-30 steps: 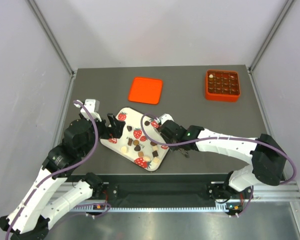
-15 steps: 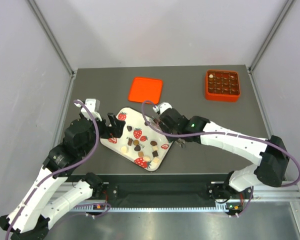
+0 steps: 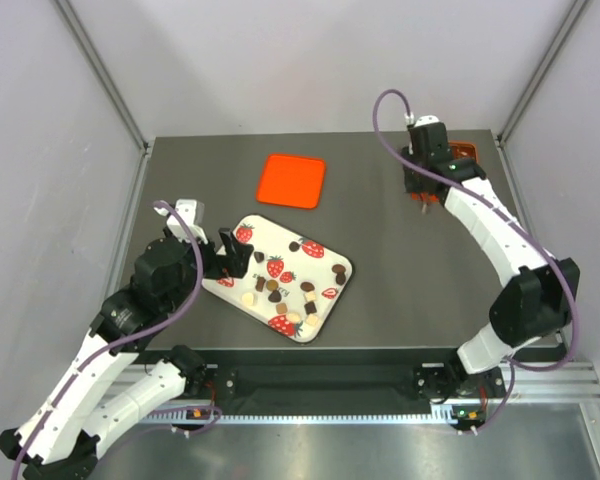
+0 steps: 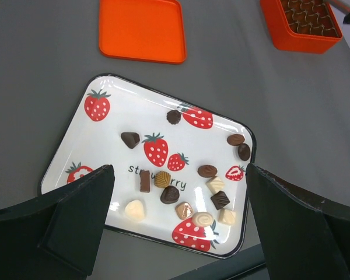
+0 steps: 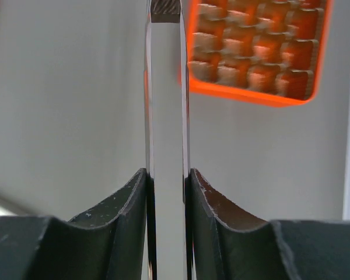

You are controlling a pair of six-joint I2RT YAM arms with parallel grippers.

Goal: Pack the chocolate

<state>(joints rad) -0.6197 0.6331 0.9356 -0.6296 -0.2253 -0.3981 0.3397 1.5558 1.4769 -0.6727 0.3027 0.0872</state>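
Grey desk (image 3: 400, 260), matte and plain, boxed in by pale walls (image 3: 40, 150) on three sides, with a metal rail (image 3: 320, 380) along the near edge. At the far middle an orange lid (image 3: 291, 180) lies flat, close behind the tray. Nearer the front sits a white tray (image 4: 108, 157) with strawberry prints, skewed, one corner close to the near edge. Most of the chocolate (image 4: 170, 194) is right there: dark, light brown and cream pieces scattered loose over the tray's right half. Very little of it is in the compartments of the orange box (image 4: 300, 44) in the far right corner, near the desk's back edge. There is plenty of bare desk between tray and box, and an open strip to the tray's right.

Now the left jaws: spread wide, holding nothing, dark fingers (image 4: 76, 204) framing the tray in the wrist view, parked at the tray's left edge. And the right jaws: pinched narrow on slim metal tweezers (image 5: 166, 116), with a dark ridged piece (image 5: 165, 10) caught at the tip, just beside the box's rim in the wrist view.

Big change: a second ago the right arm (image 3: 500, 240) was down at the tray's right side; it has swung clear across to the far right corner, its wrist covering part of the box from above. The left arm (image 3: 150, 290) hasn't budged, and tray and lid lie where they were.
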